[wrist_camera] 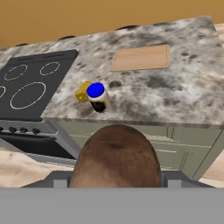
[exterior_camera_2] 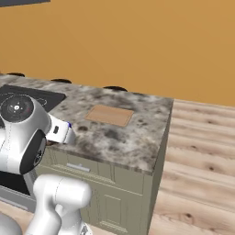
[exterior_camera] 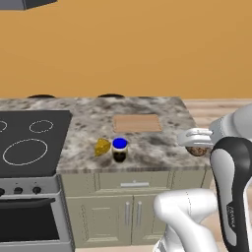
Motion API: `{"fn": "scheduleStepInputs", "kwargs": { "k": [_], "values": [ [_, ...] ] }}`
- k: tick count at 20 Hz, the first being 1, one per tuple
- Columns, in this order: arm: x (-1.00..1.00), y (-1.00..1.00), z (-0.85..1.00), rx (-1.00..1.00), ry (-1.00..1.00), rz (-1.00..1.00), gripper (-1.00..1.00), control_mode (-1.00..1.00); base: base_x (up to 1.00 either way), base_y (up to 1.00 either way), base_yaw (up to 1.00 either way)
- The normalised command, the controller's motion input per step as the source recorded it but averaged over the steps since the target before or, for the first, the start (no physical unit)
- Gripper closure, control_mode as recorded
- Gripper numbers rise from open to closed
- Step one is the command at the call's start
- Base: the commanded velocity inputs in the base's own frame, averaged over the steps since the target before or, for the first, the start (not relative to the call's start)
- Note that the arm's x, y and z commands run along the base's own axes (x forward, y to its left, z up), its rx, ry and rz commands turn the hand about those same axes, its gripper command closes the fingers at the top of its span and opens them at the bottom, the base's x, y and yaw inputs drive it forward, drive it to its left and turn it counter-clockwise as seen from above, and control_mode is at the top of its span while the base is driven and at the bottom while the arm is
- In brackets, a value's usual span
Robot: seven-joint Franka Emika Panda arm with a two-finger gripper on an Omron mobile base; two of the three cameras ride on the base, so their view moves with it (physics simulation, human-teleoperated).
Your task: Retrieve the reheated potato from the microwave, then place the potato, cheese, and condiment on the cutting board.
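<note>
Arm bent (elbow high), fingers [wrist_camera: 168, 178] clamping potato [wrist_camera: 116, 155].

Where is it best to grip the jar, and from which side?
Probably the jar's dark body, below the blue lid, coming from above or from its right: it stands upright, and the cheese sits close on its left, toward the stovetop.

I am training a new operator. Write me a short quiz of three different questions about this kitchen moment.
1. True or false: the potato already lies on the cutting board.
2. What stands beside the cheese? A) a blue-lidded condiment jar B) a kettle C) a plate
3. Fill in: the stovetop lies to the ____ of the board in the left base view.

Key: 1 false, it sits in the gripper; 2 A; 3 left.
</note>
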Motion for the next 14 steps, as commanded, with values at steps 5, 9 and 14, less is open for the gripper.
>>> {"fn": "scheduleStepInputs", "kwargs": {
  "k": [5, 9, 14],
  "values": [
    [0.0, 0.0, 0.0, 0.0, 0.0, 0.0, 1.0, 1.0, 0.28, 0.61, -0.24],
    [0.0, 0.0, 0.0, 0.0, 0.0, 0.0, 1.0, 1.0, 0.34, 0.48, -0.21],
    [0.0, 0.0, 0.0, 0.0, 0.0, 0.0, 1.0, 1.0, 0.25, 0.08, -0.15]
  ]
}}
